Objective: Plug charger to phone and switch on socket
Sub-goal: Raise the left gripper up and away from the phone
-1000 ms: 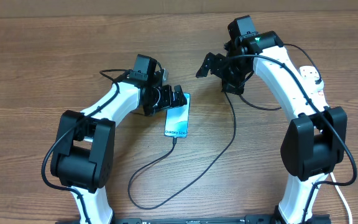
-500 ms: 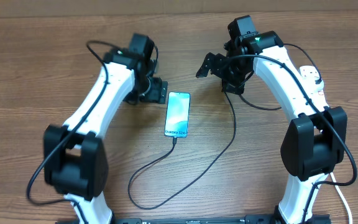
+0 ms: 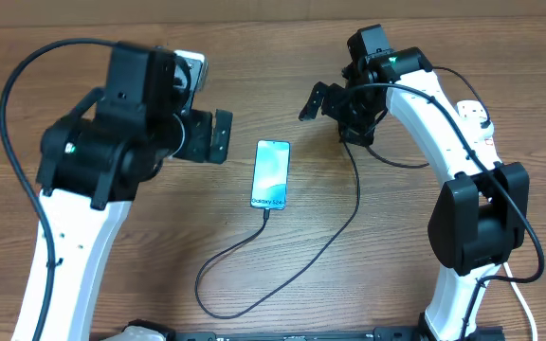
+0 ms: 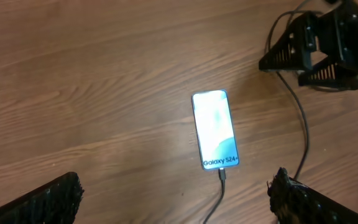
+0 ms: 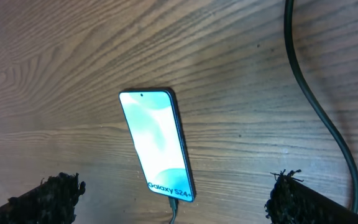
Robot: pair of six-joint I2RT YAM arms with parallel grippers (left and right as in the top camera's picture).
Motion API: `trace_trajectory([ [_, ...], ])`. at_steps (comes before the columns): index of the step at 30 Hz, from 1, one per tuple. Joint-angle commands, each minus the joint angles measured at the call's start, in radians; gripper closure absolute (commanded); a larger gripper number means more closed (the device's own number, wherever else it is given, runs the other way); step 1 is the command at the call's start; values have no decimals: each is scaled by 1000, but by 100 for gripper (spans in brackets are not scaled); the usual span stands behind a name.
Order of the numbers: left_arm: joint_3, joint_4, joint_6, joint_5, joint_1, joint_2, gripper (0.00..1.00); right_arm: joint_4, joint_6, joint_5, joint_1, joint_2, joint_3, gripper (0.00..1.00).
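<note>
Two robot arms hover over a phone with its charger plugged in, both grippers empty.

The left gripper (image 3: 209, 137) has its fingers spread wide and grasps nothing. The phone (image 3: 271, 174) lies flat on the wooden table (image 3: 282, 38), screen lit, beside this gripper on its right and apart from it. The right gripper (image 3: 322, 99) also hangs with fingers released, the phone below and to its left. The charger (image 3: 292, 270) has its tip in the phone's bottom edge, loops across the table and runs up under the right gripper. The socket (image 3: 475, 114) sits behind the right arm, partly hidden.
</note>
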Motion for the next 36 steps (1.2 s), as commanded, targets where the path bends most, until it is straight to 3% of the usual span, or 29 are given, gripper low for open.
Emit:
trace_trajectory([
  [1,13,-29,27,-12,-6,1,1,-2,-9,5,3,-37,8,0],
  [36,12,-34,27,-10,-6,15,0,-19,-17,-7,1,-40,10,0],
])
